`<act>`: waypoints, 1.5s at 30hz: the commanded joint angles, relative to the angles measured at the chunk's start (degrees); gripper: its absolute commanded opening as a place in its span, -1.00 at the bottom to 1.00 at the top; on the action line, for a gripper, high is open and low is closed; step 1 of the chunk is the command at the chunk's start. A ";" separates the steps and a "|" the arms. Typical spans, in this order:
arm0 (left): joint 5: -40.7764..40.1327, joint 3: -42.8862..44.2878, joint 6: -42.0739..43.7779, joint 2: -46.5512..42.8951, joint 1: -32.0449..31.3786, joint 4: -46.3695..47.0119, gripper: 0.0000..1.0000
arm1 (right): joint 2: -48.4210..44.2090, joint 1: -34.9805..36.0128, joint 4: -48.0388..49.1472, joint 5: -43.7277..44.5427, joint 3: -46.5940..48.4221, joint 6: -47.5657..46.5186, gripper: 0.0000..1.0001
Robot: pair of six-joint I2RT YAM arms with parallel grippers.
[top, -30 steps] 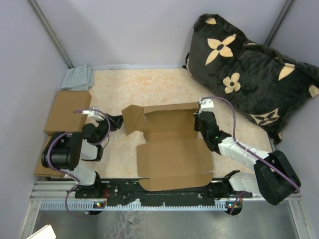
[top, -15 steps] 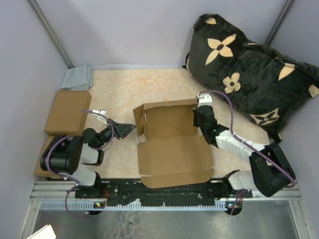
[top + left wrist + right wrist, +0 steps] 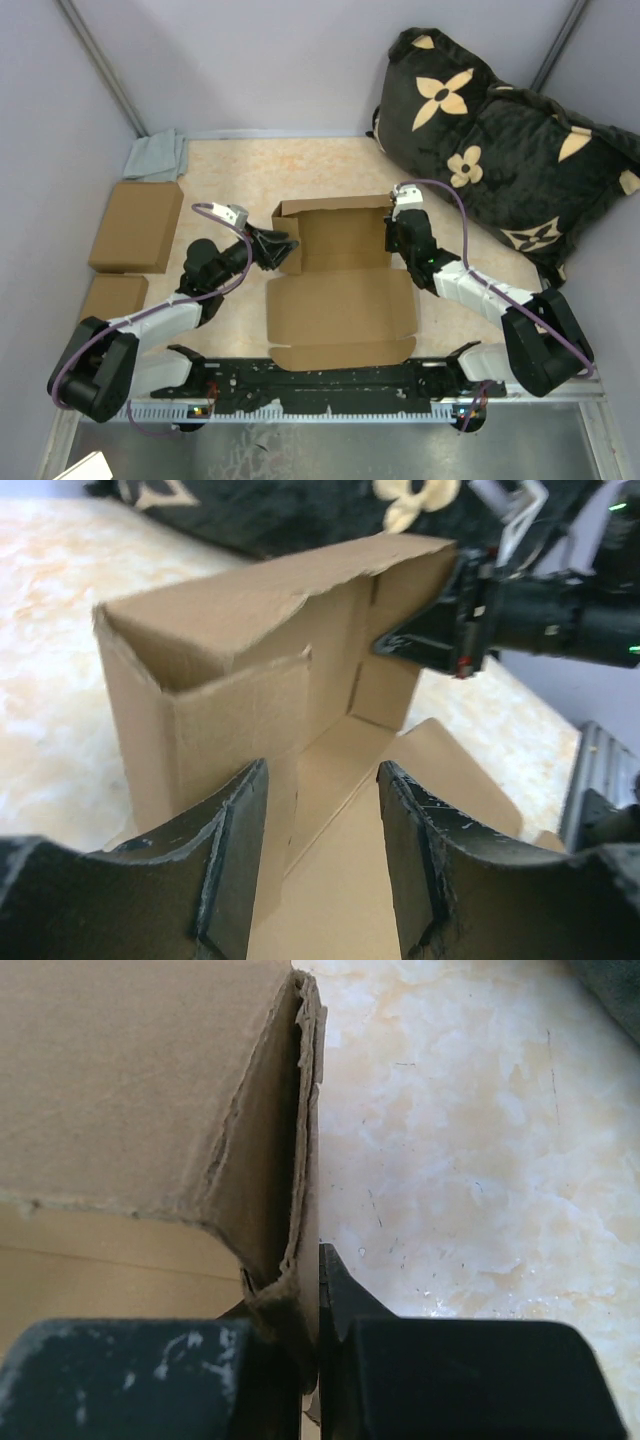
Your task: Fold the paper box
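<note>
The paper box [image 3: 340, 310] lies open in the middle of the table, its back wall and both side flaps standing up. My left gripper [image 3: 283, 248] is open at the box's left side flap. In the left wrist view the flap [image 3: 240, 730] stands just ahead, and its edge runs down between my fingers [image 3: 235, 865], close to the left one. My right gripper [image 3: 392, 235] is shut on the box's right side wall. In the right wrist view the folded cardboard wall [image 3: 290, 1210] is pinched between the closed jaws of that gripper [image 3: 318, 1345].
Two smaller cardboard blocks [image 3: 137, 225] [image 3: 113, 297] lie at the left edge, and a grey cloth [image 3: 155, 155] is in the far left corner. A black flowered pillow [image 3: 500, 140] fills the far right. Walls close in the table. A metal rail [image 3: 300, 405] runs along the near edge.
My left arm moved further right beside the box's left flap, which went from splayed out to upright. The right gripper kept its hold and the box shifted slightly.
</note>
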 commanded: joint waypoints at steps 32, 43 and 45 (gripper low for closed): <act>-35.52 -7.00 7.13 -26.51 -3.76 -27.77 0.19 | -8.55 -0.28 2.13 -2.83 -2.38 0.76 -0.97; -19.53 -13.59 10.17 -21.22 -3.77 -1.88 0.22 | -8.64 -0.28 0.12 -4.78 -0.91 0.30 -0.96; -16.99 -13.80 9.46 -20.88 -3.75 -0.89 0.22 | -8.20 -0.28 -0.39 -4.75 -0.56 -0.01 -0.96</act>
